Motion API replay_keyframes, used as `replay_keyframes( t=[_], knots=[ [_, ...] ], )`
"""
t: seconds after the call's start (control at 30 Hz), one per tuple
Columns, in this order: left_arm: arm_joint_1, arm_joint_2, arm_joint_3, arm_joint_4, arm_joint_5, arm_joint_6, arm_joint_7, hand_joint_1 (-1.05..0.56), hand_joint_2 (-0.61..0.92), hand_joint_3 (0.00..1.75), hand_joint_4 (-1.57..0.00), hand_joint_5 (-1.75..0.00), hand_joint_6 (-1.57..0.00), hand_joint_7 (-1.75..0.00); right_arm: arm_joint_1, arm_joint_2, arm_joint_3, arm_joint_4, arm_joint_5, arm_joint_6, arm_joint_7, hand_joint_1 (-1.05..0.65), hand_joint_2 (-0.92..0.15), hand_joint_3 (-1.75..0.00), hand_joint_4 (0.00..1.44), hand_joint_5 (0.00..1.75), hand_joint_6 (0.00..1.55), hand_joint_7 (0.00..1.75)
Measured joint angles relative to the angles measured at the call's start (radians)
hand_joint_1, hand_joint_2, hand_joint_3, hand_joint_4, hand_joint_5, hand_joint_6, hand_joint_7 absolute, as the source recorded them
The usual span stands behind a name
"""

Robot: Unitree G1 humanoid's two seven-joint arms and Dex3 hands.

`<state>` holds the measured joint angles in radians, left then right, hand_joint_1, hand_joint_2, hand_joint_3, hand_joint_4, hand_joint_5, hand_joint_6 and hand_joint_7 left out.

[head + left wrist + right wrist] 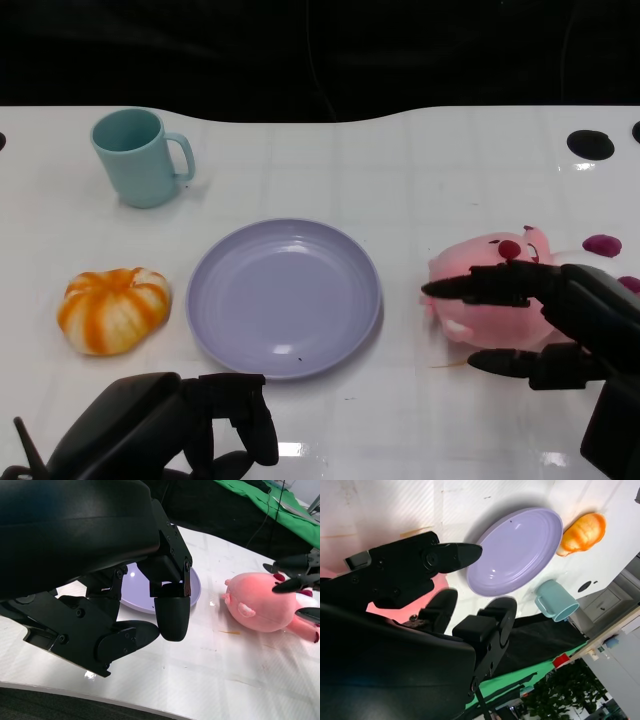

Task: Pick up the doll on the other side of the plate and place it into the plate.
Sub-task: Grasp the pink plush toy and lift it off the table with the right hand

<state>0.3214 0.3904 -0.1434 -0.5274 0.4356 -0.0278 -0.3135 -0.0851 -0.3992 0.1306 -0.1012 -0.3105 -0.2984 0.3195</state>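
Right hand (560, 325) fingers spread above pink doll (490, 290) (contact unclear), just beside plate (284, 297) rim

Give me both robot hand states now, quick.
Left robot hand: fingers curled in, holding nothing, resting near the plate.
Right robot hand: fingers spread above the pink doll, not closed on it.

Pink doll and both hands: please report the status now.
Right hand open above pink doll, not gripping. Left hand curled shut, holds nothing. Doll on table beside purple plate. Plate bare, path free.
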Motion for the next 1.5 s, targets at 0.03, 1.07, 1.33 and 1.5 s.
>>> replay_keyframes(
  t=[0.03,1.07,1.33,1.5],
  knots=[
    [0.0,0.001,0.0,0.001,0.0,-0.001,0.0,-0.2,0.67,0.82,-0.69,-1.51,-0.71,-1.2,-0.001,-0.003,0.0,0.0,-0.011,-0.003,-0.003,-0.5,-0.92,-0.06,0.01,0.48,0.28,0.0],
    [-0.008,-0.008,-0.016,0.004,0.022,0.002,0.0,-0.21,0.66,0.83,-0.71,-1.5,-0.73,-1.19,-0.102,-0.117,0.037,-0.151,-0.363,0.348,0.114,-0.79,-0.91,-0.01,0.02,0.01,0.07,0.01],
    [-0.009,-0.01,-0.018,-0.001,0.039,0.014,0.0,-0.21,0.67,0.81,-0.7,-1.49,-0.73,-1.18,-0.196,-0.13,0.103,-0.028,-0.42,0.352,0.14,-0.8,-0.88,0.0,0.07,0.05,0.14,0.03],
    [-0.008,-0.011,-0.022,-0.002,0.043,0.019,0.0,-0.21,0.67,0.81,-0.71,-1.49,-0.73,-1.18,-0.252,-0.116,0.162,0.082,-0.468,0.348,0.109,-0.81,-0.92,-0.02,0.1,0.08,0.15,0.02]
  ],
)
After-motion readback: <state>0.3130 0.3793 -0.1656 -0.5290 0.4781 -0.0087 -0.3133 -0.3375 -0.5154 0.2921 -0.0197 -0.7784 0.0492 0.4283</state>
